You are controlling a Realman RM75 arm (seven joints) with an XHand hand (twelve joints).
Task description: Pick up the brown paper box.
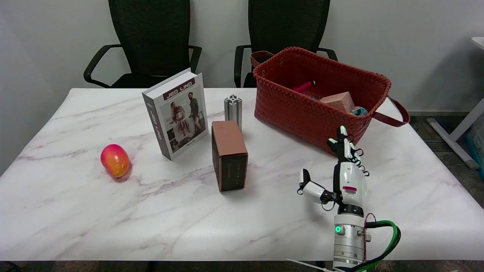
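Basket (287,109) with pink block (337,101) inside, brown paper box (229,155) outside.

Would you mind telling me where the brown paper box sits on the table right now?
In the head view the brown paper box stands near the table's middle, just right of the upright book and directly in front of the aluminium profile piece, apart from the robot hand.
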